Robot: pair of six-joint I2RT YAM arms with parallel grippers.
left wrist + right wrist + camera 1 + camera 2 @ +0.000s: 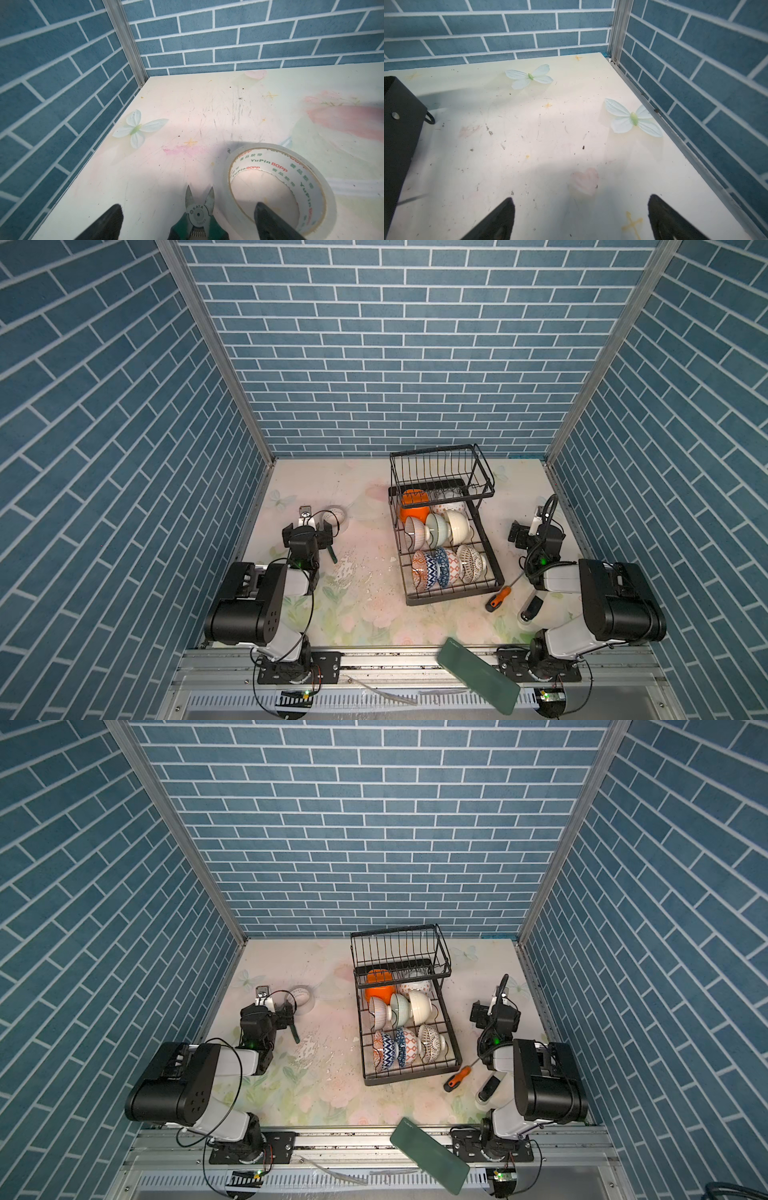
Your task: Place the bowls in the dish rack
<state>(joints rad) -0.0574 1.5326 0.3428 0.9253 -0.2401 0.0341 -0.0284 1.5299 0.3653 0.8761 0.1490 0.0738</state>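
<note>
Bowls (440, 547) all seem to be sitting in the dish rack (456, 593) already. They stand on edge in the lower tier, in rows from far to near, with the orange bowl (413, 510) at the far left under the raised basket. The rack stands a bit right of the middle of the tabletop (365, 614). I can't spot a single bowl loose on the tabletop in both top views.

The left gripper (188, 207) is wide open and holds nothing; it hangs at the left, right by a tape roll (270, 164) and some side cutters (199, 209). The right gripper (581, 198) is open and empty too, over bare tabletop at the right. A screwdriver (498, 599) lies near the rack's near right corner.

So I'd say loading is done, and there's nothing left to grab next. Leave the tools alone.
</note>
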